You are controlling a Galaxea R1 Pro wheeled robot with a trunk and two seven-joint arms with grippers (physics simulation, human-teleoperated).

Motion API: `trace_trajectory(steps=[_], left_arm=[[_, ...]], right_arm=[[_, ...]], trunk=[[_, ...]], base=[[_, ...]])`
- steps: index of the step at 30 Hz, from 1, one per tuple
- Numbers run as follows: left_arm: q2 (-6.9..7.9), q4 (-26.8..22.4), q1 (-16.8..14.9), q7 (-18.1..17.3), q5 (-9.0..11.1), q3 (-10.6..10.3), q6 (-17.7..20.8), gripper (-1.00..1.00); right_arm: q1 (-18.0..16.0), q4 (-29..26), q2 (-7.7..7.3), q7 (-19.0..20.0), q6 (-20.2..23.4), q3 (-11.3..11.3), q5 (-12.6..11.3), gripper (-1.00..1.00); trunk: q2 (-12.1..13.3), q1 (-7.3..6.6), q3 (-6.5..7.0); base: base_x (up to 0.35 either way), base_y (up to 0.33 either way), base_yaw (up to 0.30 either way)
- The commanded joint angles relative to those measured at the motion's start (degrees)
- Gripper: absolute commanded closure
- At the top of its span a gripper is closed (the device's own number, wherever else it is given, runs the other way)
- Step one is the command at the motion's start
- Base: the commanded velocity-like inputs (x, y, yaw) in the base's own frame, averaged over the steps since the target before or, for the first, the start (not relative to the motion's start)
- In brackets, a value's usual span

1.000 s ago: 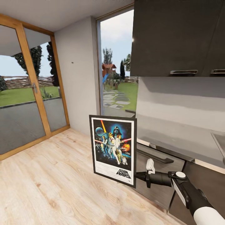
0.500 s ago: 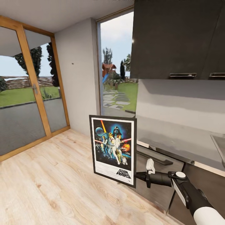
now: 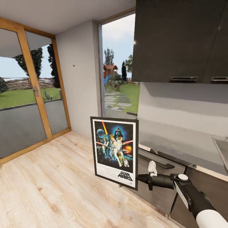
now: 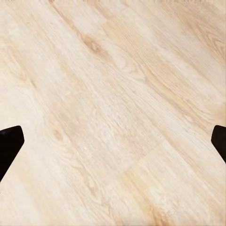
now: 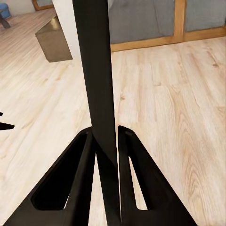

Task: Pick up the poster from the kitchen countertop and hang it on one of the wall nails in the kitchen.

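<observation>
One poster (image 3: 115, 151) hangs upright in my right gripper (image 3: 141, 179), which is clamped on its lower right edge. In the right wrist view the two dark fingers (image 5: 77, 179) press together on the thin black frame (image 5: 100, 94), seen edge on, with pale wood floor (image 5: 179, 117) beyond. The poster is off the kitchen countertop (image 3: 177, 139) and held out in front of the dark cabinet fronts, its colourful figures and logo facing my head camera.

Over the last second the poster and my right arm have kept their place in my view, while the upper cabinets (image 3: 180, 38) and their handles have slid slightly lower in the picture and the countertop has shifted a little. I judge that my head or trunk is tilting or rising, not that the kitchen things moved. The grip looks unchanged.

On the pale grey wall (image 3: 79, 79) between the glass door (image 3: 28, 91) and the tall window (image 3: 117, 66), a tiny dark speck marks a wall nail (image 3: 73, 66), well above and left of the poster. My left gripper's fingertips (image 4: 9, 143) sit wide apart at the edges of their view, with nothing but floor between them.

Picking up looks done; carrying to the nail and raising the poster to it remains.
</observation>
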Motion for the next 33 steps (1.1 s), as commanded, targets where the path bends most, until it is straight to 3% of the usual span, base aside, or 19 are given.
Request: trace_trajectory(steps=[1, 33], left_arm=[[0.00, -0.1, 0.0, 0.0, 0.2, 0.0, 0.0, -1.00], [0.00, -0.1, 0.0, 0.0, 0.1, 0.0, 0.1, -1.00]], right_arm=[[0.0, 0.0, -0.03, 0.2, 0.5, 0.1, -0.1, 1.00], [0.0, 0.0, -0.03, 0.2, 0.5, 0.1, -0.1, 1.00]], trunk=[[0.4, -0.22, 0.12], [13.2, -7.25, 5.87]], base=[[0.000, 0.000, 0.000], [0.000, 0.000, 0.000]])
